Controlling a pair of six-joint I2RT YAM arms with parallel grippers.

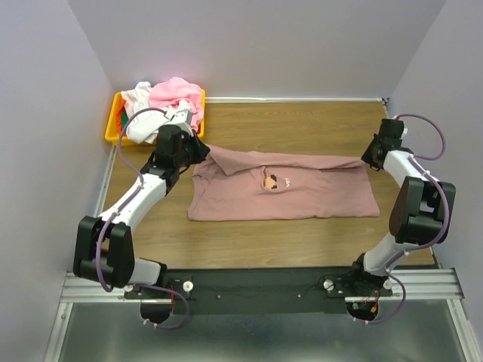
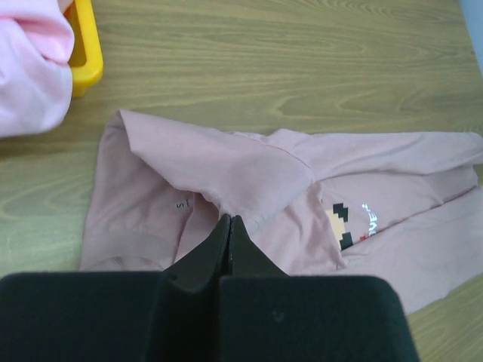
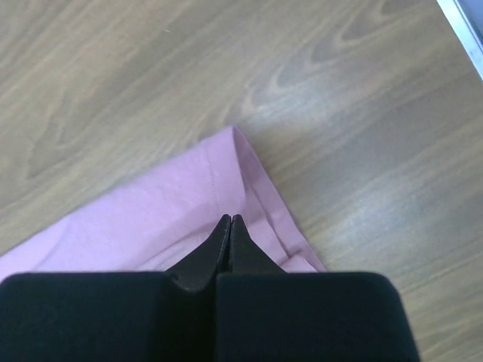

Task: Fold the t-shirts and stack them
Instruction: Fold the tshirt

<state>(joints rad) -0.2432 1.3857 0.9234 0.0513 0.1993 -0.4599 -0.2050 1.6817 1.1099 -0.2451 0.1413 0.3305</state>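
Note:
The dusty mauve-pink t-shirt (image 1: 302,196) lies spread across the middle of the table, its far edge folded over toward the front so that it partly covers the pixel print (image 1: 276,181). My left gripper (image 1: 198,151) is shut on the shirt's far left fold; the left wrist view shows its tips (image 2: 230,220) pinching that cloth edge (image 2: 219,170). My right gripper (image 1: 370,158) is shut on the shirt's far right corner; the right wrist view shows its tips (image 3: 230,219) closed on the hem (image 3: 189,204). Other t-shirts, light pink (image 1: 177,94) and white (image 1: 139,98), are piled at the far left.
A yellow plastic bin (image 1: 113,130) stands at the table's far left corner under the pile of tees; its corner (image 2: 87,53) and the light pink tee (image 2: 30,75) show in the left wrist view. Walls close in on three sides. Bare wood lies behind and in front of the shirt.

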